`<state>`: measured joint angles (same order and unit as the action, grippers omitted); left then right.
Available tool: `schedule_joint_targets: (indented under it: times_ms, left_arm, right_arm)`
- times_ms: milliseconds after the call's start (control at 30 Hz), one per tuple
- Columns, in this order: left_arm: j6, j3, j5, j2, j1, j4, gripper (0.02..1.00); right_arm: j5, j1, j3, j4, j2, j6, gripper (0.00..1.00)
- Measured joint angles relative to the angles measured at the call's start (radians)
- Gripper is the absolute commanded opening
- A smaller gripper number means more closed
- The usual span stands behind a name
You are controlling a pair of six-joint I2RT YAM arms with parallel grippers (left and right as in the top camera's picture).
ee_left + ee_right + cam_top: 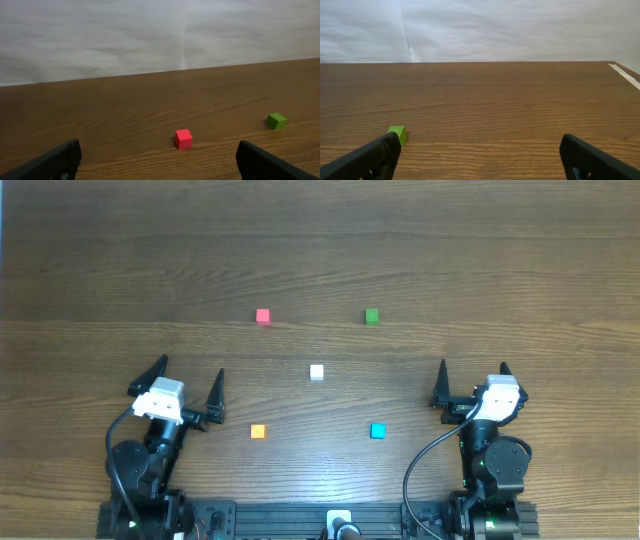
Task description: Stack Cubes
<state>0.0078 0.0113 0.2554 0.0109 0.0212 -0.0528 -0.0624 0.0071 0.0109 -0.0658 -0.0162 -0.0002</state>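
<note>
My left tool (190,372) and right tool (472,370) sit spread, empty, well clear of the white cube (317,372); closing here, I wouldn't touch it.

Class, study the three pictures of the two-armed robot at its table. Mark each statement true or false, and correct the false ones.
1. Five cubes lie singly on the table; none is stacked. True.
2. The white cube sits on the orange cube. False: they lie apart, each on the table.
3. The left claw grips the red cube. False: it is open and empty; the red cube lies farther out on the table.
4. The right claw is open and holds nothing. True.
5. The blue cube touches the green cube. False: they lie well apart.
</note>
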Motion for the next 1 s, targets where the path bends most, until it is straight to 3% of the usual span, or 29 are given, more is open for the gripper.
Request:
schedule_joint_targets:
  times_ms: [1000]
  left_arm:
    - [0.000, 0.000, 0.000, 0.074, 0.000, 0.000, 1.000]
  right_arm:
    - [0.000, 0.000, 0.000, 0.000, 0.000, 0.000, 0.991]
